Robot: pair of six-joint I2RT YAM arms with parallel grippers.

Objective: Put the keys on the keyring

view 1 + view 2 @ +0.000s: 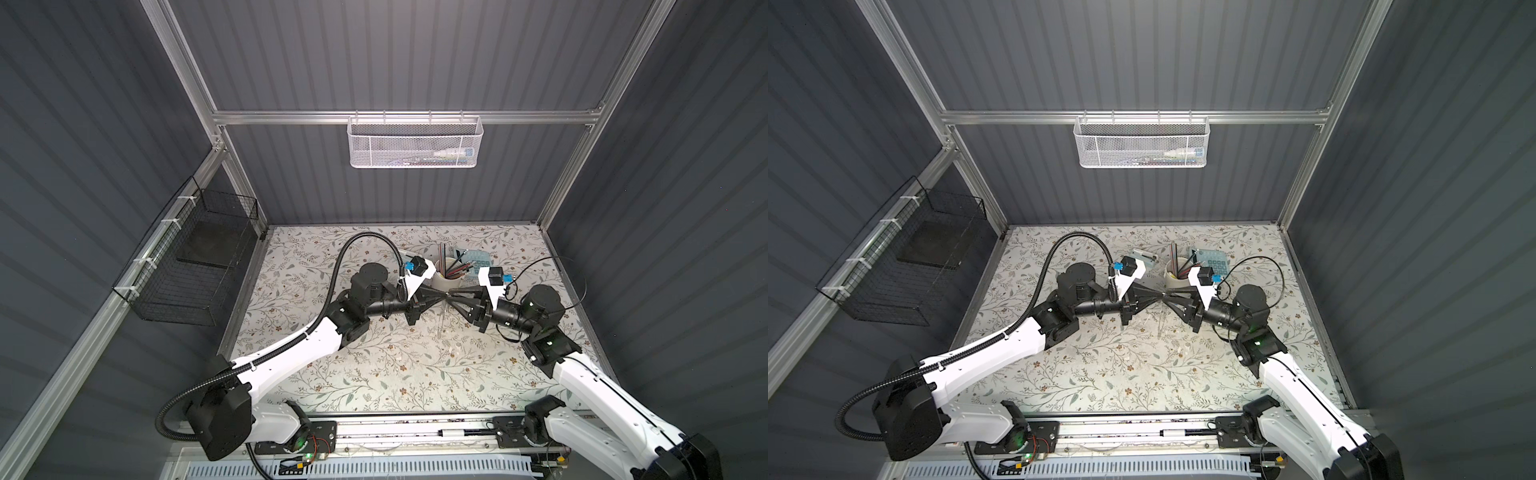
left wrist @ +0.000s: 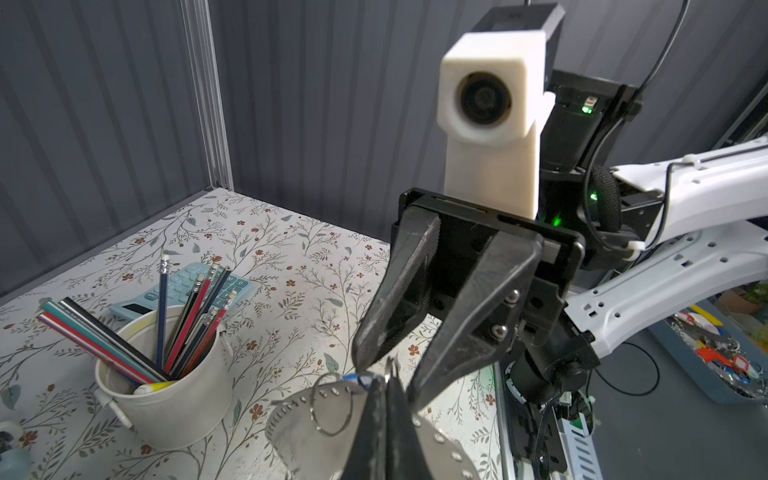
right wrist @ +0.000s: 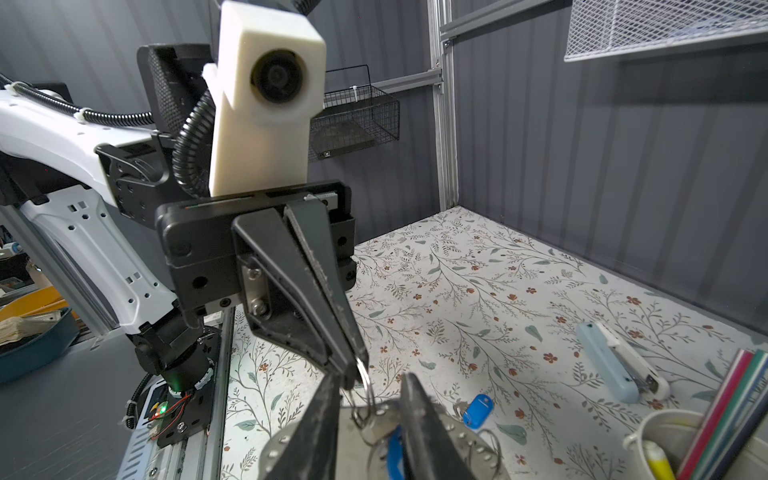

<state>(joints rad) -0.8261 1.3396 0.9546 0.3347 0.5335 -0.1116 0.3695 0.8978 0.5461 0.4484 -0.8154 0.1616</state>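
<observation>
Soft, even, dimmish light; wide-angle bending at edges; close-up keyring (image 2: 299,436) blurred.

Grey ribbed walls (image 1: 395,54), aluminium frame (image 1: 291,117), floral tabletop (image 1: 395,374); white mesh basket (image 1: 415,143) behind, black wire basket (image 1: 187,274) left

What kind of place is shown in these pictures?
Probably a robot test booth dressed as a desk: grey ribbed walls on an aluminium frame, floral tabletop, pencil cup.

keyring (image 2: 299,432) up in the air, keys split: one at it, one on the desk (image 3: 540,291)
keyring: flat grey loop, studded rim, roughly upright, clear of the desk. first key (image 3: 394,453), blue tag, sits at its rim among small wire rings. second key (image 3: 478,410), blue tag, lies flat on the desk nearby, apart.
</observation>
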